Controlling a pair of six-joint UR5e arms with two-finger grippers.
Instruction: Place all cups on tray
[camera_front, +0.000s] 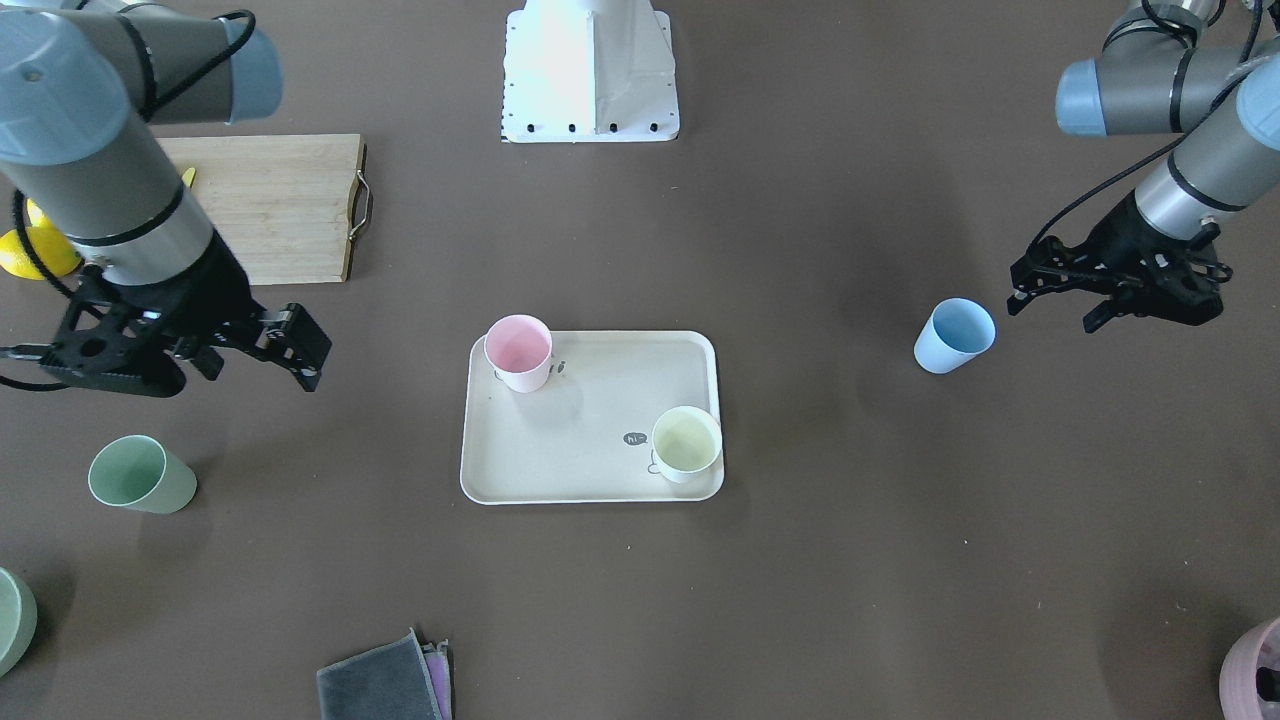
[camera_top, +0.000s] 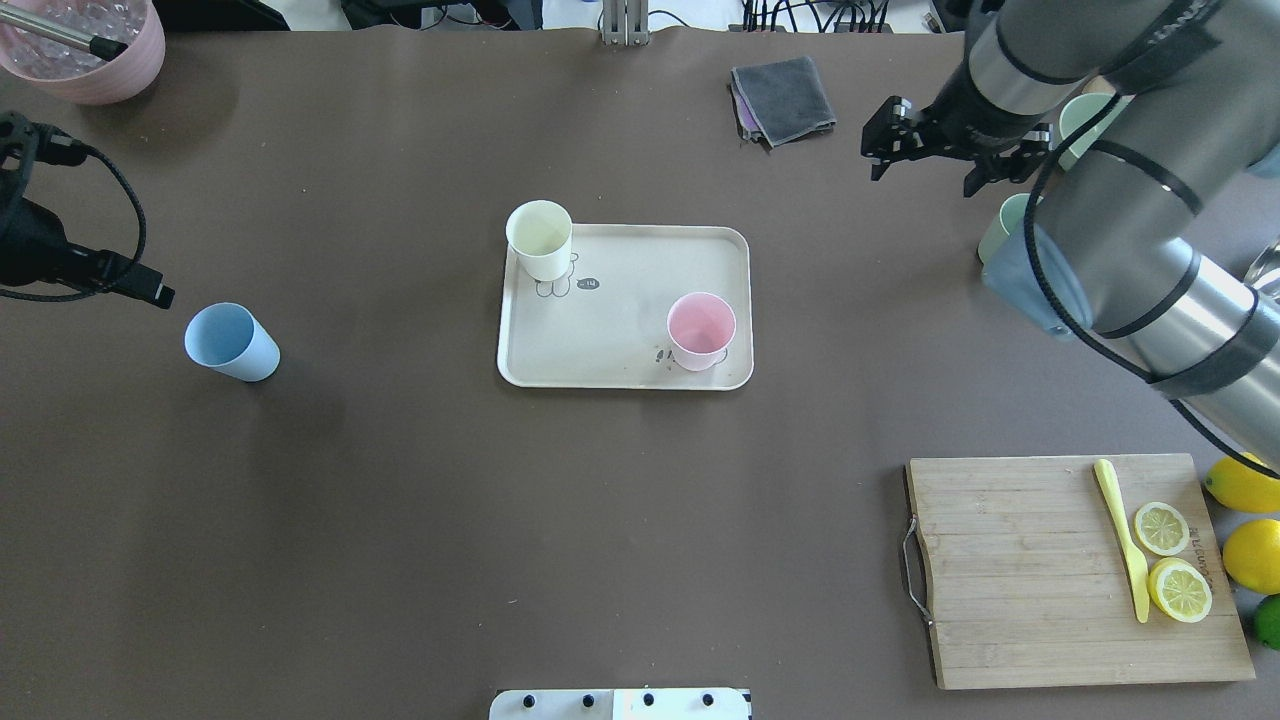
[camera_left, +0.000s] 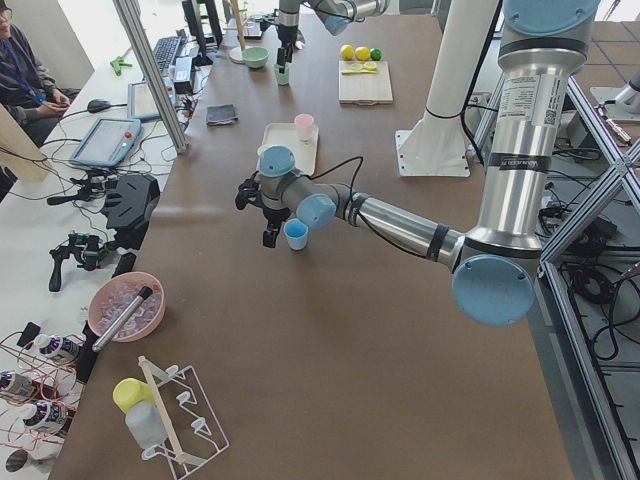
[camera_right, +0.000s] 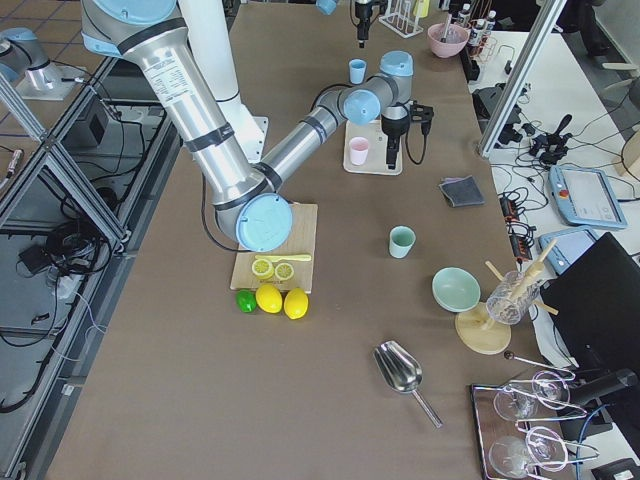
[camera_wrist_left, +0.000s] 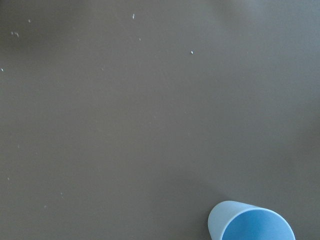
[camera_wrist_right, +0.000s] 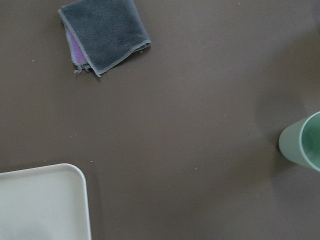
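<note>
The cream tray (camera_top: 610, 340) lies mid-table, and its corner shows in the right wrist view (camera_wrist_right: 50, 200). The cream-yellow cup (camera_top: 540, 238) and the pink cup (camera_top: 700, 330) stand upright on it at opposite corners. The light blue cup (camera_top: 230, 342) stands on the table left of the tray. It also shows in the left wrist view (camera_wrist_left: 252, 222). My left gripper (camera_front: 1050, 310) is open and empty, just beside the blue cup. The sage green cup (camera_front: 140, 475) stands on the table, partly hidden behind my right arm in the overhead view. My right gripper (camera_top: 925, 160) is open and empty above the table near it.
A wooden cutting board (camera_top: 1020, 570) holds lemon slices and a yellow knife, with whole lemons (camera_top: 1245, 520) beside it. A folded grey cloth (camera_top: 785, 98) lies at the far edge. A pink bowl (camera_top: 85, 50) sits at the far left corner, a green bowl (camera_front: 10, 620) past the green cup.
</note>
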